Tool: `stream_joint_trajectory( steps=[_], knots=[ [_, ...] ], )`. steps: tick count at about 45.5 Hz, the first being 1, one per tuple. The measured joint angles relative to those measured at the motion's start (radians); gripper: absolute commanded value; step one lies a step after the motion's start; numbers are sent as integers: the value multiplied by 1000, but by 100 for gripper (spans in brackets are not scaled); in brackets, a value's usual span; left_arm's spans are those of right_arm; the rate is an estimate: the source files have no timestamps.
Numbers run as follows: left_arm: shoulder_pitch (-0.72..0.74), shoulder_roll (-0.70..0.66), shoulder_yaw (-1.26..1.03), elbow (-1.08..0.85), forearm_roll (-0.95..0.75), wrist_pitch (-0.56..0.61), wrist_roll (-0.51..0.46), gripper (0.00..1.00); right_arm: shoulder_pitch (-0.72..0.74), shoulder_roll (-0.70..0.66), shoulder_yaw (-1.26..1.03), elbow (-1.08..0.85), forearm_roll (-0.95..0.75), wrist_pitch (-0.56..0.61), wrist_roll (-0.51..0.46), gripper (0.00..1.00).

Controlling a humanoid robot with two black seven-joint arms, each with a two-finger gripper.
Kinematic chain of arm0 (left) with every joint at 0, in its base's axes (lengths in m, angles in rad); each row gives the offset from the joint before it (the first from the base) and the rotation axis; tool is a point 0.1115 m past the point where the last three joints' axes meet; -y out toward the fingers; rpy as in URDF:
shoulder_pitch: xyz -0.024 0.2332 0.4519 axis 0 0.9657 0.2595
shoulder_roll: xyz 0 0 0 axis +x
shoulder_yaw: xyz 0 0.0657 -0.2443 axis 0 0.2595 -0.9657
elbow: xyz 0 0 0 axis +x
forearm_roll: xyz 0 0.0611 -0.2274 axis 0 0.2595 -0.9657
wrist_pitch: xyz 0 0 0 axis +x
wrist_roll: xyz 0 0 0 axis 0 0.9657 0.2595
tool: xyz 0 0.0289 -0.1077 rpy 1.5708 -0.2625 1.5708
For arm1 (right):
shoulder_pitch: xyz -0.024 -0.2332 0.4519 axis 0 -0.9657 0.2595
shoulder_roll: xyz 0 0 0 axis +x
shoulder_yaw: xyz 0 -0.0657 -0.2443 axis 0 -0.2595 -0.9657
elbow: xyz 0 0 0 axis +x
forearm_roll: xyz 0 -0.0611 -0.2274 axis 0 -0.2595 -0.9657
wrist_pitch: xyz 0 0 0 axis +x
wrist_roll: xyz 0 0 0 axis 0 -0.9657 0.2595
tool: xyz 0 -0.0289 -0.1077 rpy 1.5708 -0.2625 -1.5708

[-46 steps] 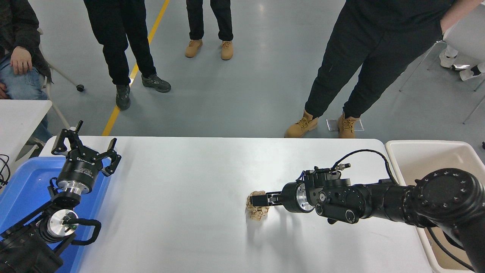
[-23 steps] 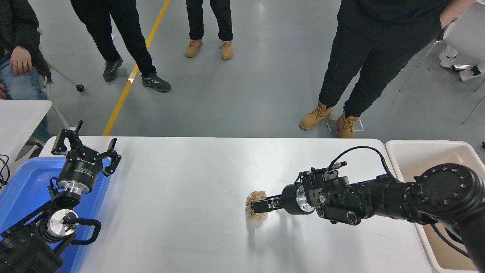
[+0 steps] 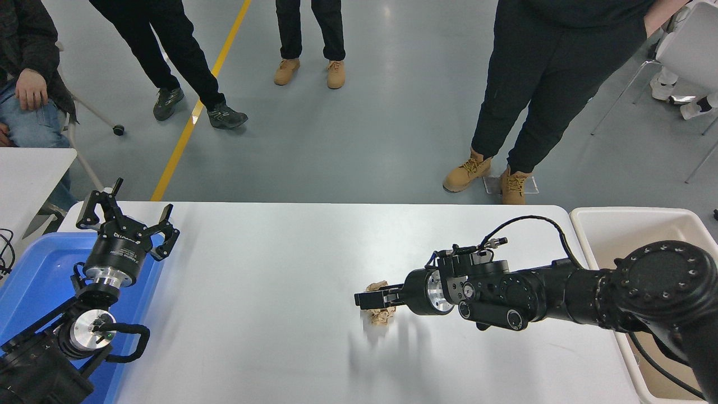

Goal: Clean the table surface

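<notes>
White surface is seen on grey floor w/ yellow line. One crumpled paper wad lies right of centre, by open right gripper. Left gripper, fingers spread, is parked over blue bin.

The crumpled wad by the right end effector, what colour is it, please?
Light brown, like kraft paper; the head view shows it.

A blue bin sits at my left, a beige bin at my right. A smaller white table stands far left. Beyond me, people's legs and tan boots stand on the grey floor.
</notes>
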Motion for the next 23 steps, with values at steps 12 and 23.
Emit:
stream_joint_trajectory(
  steps=[12, 23],
  knots=[
    [0, 0, 0, 0, 0, 0, 0, 99, -21, 0, -5, -13, -10, 0, 0, 99],
    [0, 0, 0, 0, 0, 0, 0, 99, -51, 0, -34, -39, -29, 0, 1, 98]
  ],
)
